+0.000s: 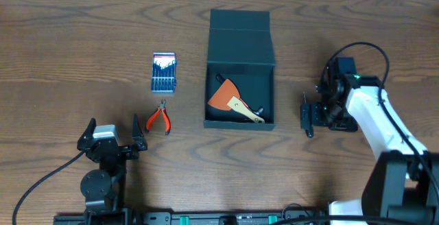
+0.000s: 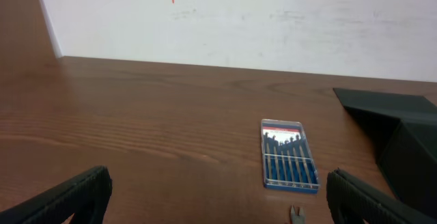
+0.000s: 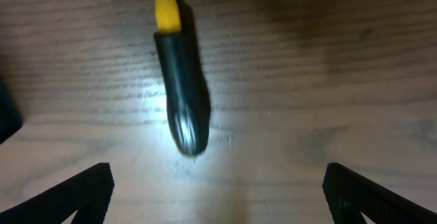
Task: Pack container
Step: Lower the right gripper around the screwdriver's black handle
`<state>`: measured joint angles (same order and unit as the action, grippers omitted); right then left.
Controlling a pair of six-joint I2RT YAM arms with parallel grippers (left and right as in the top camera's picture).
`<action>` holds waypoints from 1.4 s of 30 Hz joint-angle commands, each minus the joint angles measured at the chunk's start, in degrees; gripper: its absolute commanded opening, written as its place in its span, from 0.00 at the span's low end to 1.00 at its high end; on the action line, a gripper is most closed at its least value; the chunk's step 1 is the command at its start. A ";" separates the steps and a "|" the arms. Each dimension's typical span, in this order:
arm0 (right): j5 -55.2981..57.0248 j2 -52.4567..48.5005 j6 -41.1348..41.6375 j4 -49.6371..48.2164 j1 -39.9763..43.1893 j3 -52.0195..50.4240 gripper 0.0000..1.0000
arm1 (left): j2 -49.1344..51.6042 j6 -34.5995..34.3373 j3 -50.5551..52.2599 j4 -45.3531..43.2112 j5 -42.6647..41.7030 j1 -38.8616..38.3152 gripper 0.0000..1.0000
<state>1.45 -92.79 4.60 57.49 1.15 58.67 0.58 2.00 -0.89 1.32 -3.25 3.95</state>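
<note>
Centre of the table, from overhead: the container (image 1: 241, 46), dark and matte, flap lid thrown back toward the far edge, body open to the camera. Inside, an orange-bladed scraper (image 1: 233, 100) with a pale wooden handle, lying at a slant across the floor of the box.

To the box's left, well apart: a small blue screwdriver case (image 1: 163, 72), and nearer the front edge a pair of orange-handled pliers (image 1: 159, 118).

Left gripper (image 1: 113, 136) parked near the front edge, fingers spread wide, holding nothing. From its wrist camera, the same left gripper (image 2: 218, 207) as two black fingers at the lower corners, the blue case (image 2: 289, 154) flat on the wood ahead, only the plier tips (image 2: 295, 214) at the bottom edge, a dark corner of the container (image 2: 403, 142) at far right. No view there of the box's contents.

Right of the box, the right gripper (image 1: 317, 108) low over a dark-handled tool (image 1: 306, 115). Revealed only by the right wrist view: a yellow collar on that tool (image 3: 181, 87), lying untouched on the lit wood, right gripper (image 3: 218, 197) wide open and empty
</note>
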 commanded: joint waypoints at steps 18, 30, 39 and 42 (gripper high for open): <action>-0.02 -8.59 -4.52 -3.61 0.42 0.15 0.99 | -0.35 0.98 0.63 2.29 -0.63 -0.28 0.99; 0.02 -8.59 -5.53 -4.39 0.44 0.15 0.99 | -0.35 0.96 0.63 2.29 -0.63 -0.28 0.99; 0.04 -8.59 -5.57 -3.96 0.42 0.15 0.99 | -0.35 0.96 0.63 2.29 -0.63 -0.28 0.98; 0.04 -8.59 -5.53 -3.91 0.39 0.15 0.99 | -0.35 0.96 0.63 2.29 -0.63 -0.28 0.98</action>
<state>1.48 -101.10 -0.30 53.49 1.15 58.67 0.58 2.00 -0.91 1.32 -3.25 3.95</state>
